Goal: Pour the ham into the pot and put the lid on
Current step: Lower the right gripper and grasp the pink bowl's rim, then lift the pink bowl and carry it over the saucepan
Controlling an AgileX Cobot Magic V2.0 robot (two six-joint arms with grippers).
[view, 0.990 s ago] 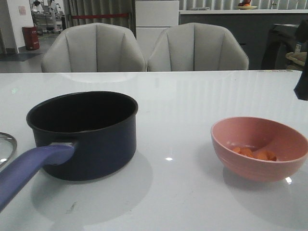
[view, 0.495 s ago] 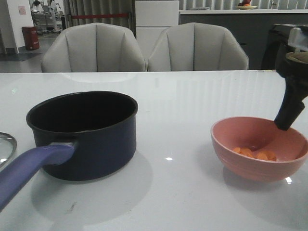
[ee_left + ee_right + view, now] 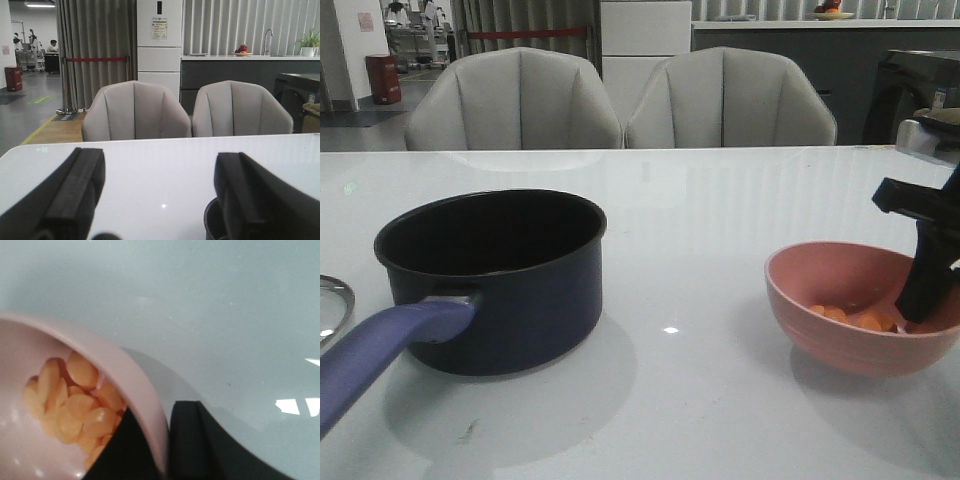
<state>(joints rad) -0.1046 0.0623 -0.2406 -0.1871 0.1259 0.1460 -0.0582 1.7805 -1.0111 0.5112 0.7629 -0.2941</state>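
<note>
The pot point(image 3: 495, 275) is dark navy with a black inside, and its purple-blue handle point(image 3: 380, 350) points toward the front left. Only an edge of the lid point(image 3: 332, 300) shows at the far left. Several orange ham pieces point(image 3: 850, 318) lie in the pink bowl point(image 3: 850, 350) at the right. My right gripper point(image 3: 925, 290) is shut on the bowl's right rim. In the right wrist view one finger is inside beside the ham point(image 3: 75, 400) and one is outside the bowl point(image 3: 130, 370), so the right gripper point(image 3: 160, 425) pinches the wall. My left gripper point(image 3: 159, 167) is open with nothing between its fingers, and the pot's rim point(image 3: 212, 222) is beside one finger.
The white glossy table point(image 3: 720, 200) runs back to a far edge with two grey chairs point(image 3: 515, 100) behind it. The pot and the bowl stand about a bowl's width apart on the tabletop.
My right gripper came in from the upper right, dropped onto the bowl's right rim and closed on it. The bowl shifted slightly right. The pot and the lid have not moved.
</note>
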